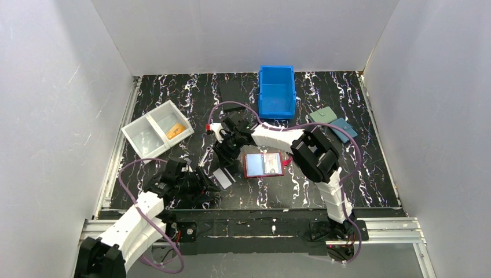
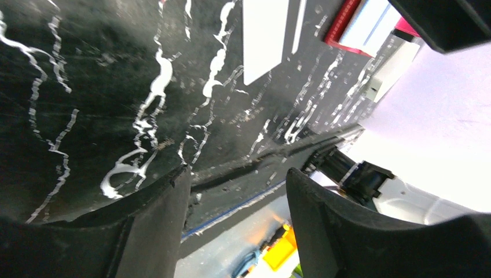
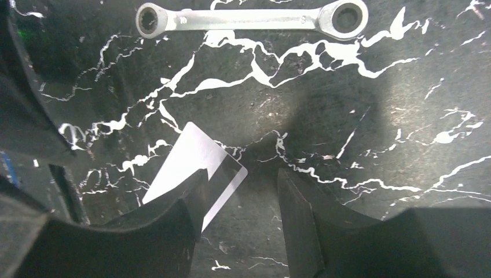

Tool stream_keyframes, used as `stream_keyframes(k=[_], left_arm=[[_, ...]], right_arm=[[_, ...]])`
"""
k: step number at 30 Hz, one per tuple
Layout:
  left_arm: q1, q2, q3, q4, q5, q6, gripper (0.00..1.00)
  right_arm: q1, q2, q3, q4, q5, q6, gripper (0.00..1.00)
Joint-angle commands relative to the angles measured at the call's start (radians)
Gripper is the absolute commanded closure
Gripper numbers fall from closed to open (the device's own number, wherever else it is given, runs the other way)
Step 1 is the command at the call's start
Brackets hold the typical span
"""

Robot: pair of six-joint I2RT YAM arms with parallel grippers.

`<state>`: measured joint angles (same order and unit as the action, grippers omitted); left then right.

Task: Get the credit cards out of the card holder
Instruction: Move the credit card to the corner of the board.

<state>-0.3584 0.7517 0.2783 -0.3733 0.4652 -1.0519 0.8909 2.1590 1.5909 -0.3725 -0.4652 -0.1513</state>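
Right gripper [image 3: 240, 176]: gaping, gripping nothing.
Whitish thin rectangular card [image 3: 191, 157]: lying flat under one finger (partly hidden).
Left gripper [image 2: 237, 179]: gaping too, gripping nothing.

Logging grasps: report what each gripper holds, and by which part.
Nothing held: right gripper open over the thin whitish rectangular card; left gripper open, empty.

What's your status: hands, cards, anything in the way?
Left hand and right hand open, empty. White card out, below right hand; orange card in tray. Wallet lies open. Wrench nearby, not blocking.
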Motion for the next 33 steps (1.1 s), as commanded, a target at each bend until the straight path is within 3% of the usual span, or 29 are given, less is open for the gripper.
stream_keyframes(k=[1, 8, 12, 16, 29, 33], left_arm=[[-0.006, 0.114, 0.074, 0.015, -0.088, 0.117, 0.44], [-0.005, 0.300, 0.110, 0.145, -0.088, 0.148, 0.43], [-0.005, 0.383, 0.127, 0.158, -0.078, 0.142, 0.41], [-0.006, 0.424, 0.116, 0.201, -0.070, 0.129, 0.41], [-0.005, 0.486, 0.085, 0.359, -0.065, 0.150, 0.41], [-0.005, 0.465, 0.135, 0.236, -0.145, 0.225, 0.41]], right_arm=[[-0.020, -0.012, -0.101, 0.020, -0.069, 0.155, 0.43], [-0.053, -0.094, -0.236, 0.080, -0.065, 0.280, 0.40], [-0.046, -0.080, -0.310, 0.132, -0.162, 0.372, 0.41], [-0.021, -0.060, -0.373, 0.234, -0.232, 0.482, 0.41], [-0.001, 0.010, -0.368, 0.327, -0.312, 0.612, 0.41], [-0.012, 0.013, -0.345, 0.296, -0.285, 0.585, 0.41]])
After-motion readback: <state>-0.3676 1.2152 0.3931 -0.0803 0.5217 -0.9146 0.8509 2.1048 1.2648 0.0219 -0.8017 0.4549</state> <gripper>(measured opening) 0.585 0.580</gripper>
